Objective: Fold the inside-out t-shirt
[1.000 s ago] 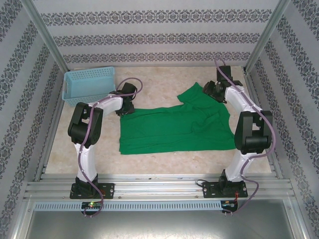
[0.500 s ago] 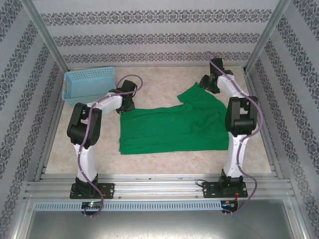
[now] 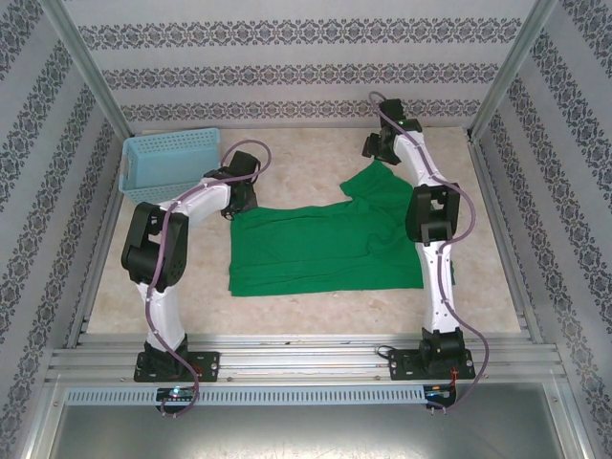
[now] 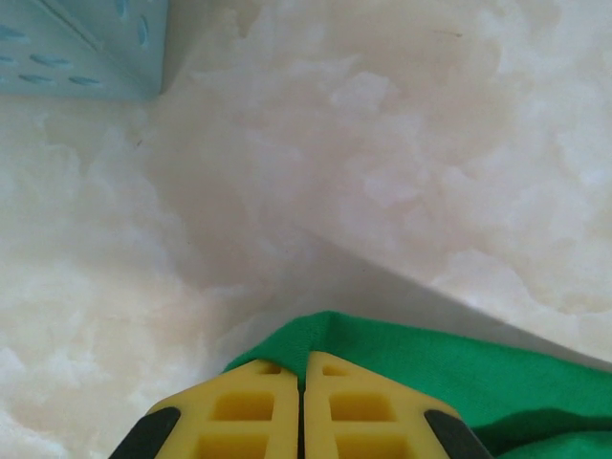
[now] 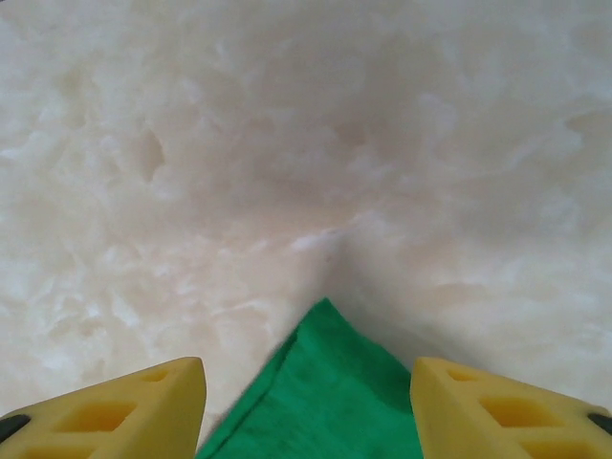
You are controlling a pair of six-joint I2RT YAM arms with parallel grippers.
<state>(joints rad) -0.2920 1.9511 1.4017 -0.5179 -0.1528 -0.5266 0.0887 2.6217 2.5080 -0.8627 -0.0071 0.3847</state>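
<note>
The bright green t-shirt [image 3: 325, 244] lies spread on the marbled table, one flap reaching toward the far right. My left gripper [image 3: 236, 205] sits at the shirt's far-left corner. In the left wrist view its yellow fingers [image 4: 249, 402] press together with a fold of the t-shirt [image 4: 430, 368] pinched between the tips of the left gripper [image 4: 304, 356]. My right gripper [image 3: 374, 159] hovers over the far tip of that flap. In the right wrist view the pointed corner of the t-shirt [image 5: 330, 392] lies between the parted fingers of the open right gripper [image 5: 306, 368].
A light blue mesh basket [image 3: 167, 163] stands at the far left, just beyond the left gripper; its corner [image 4: 76, 43] shows in the left wrist view. Patterned walls and metal posts enclose the table on three sides.
The left gripper has shut on the shirt's far-left corner. The right arm has swung left and farther out, bringing its gripper to the far tip of the shirt's flap.
</note>
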